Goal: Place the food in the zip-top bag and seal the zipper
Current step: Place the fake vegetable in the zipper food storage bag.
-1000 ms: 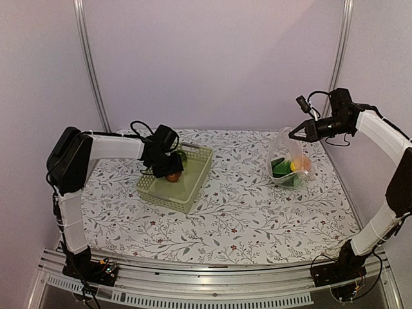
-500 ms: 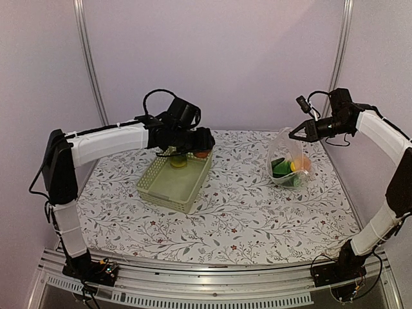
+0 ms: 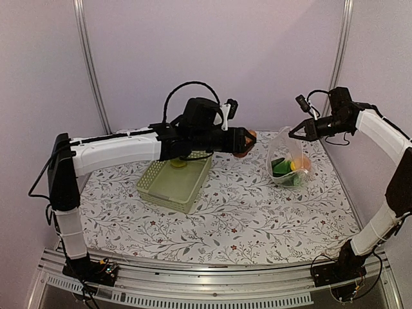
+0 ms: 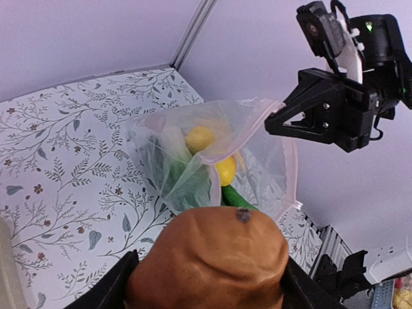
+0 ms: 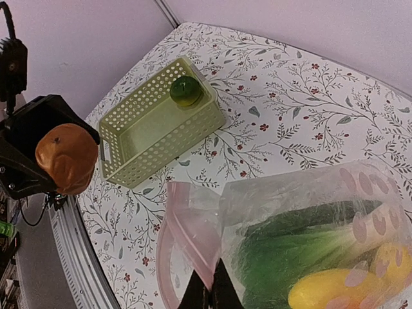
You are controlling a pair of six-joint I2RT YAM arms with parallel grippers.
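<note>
Left wrist view: smooth, lumpy brown piece (image 4: 209, 257) clamped in left gripper (image 3: 239, 141), near the crinkly clear bag (image 4: 257, 161). Right gripper (image 3: 293, 134) pinches the bag's rim shut-jawed. Right wrist and top external views show a green piece (image 5: 185, 91) in the lattice basket (image 5: 164, 151). Left arm has swung over from the basket.

The zip-top bag (image 3: 283, 151) is clear, crinkly, glossy plastic; the basket (image 3: 168, 193) left of it is matt perforated plastic.

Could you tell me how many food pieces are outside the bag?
2: a brown piece in the left tool, above the table; a yellow-green piece in the basket's corner. No others show.
</note>
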